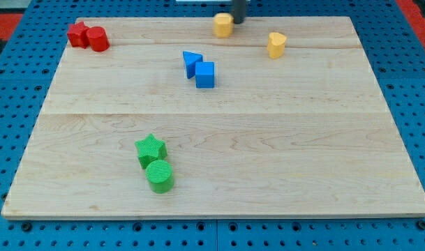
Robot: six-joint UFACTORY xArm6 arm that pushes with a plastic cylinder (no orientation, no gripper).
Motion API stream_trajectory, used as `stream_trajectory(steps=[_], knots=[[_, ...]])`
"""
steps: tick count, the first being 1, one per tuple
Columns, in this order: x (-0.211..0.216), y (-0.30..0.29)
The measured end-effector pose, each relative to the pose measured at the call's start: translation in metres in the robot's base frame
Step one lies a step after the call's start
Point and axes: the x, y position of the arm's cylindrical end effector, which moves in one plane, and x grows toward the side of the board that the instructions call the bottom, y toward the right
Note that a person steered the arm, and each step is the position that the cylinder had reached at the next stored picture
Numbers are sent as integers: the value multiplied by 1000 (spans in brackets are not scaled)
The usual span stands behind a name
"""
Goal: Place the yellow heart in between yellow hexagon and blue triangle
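The yellow heart (276, 44) lies near the view's top, right of centre. The yellow hexagon (223, 25) sits at the top edge of the wooden board (268, 153). The blue triangle (191, 61) lies below and left of the hexagon, touching a blue cube (205, 74). My tip (237, 21) is at the view's top, just right of the yellow hexagon, close to or touching it, and left of the yellow heart.
A red star (77, 33) and a red cylinder (98, 38) sit at the top left corner. A green star (151, 148) and a green cylinder (159, 176) sit at the bottom left of centre. A blue pegboard (10, 139) surrounds the board.
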Motion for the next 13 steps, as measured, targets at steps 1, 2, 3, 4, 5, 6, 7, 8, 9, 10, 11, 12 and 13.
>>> stream_trajectory(steps=[1, 2, 3, 4, 5, 6, 7, 8, 9, 10, 11, 12, 13], knots=[[4, -19], [7, 68], [33, 158], [71, 197], [74, 136], [89, 114], [108, 113], [101, 45], [92, -7], [103, 41], [80, 54], [64, 13], [64, -26]])
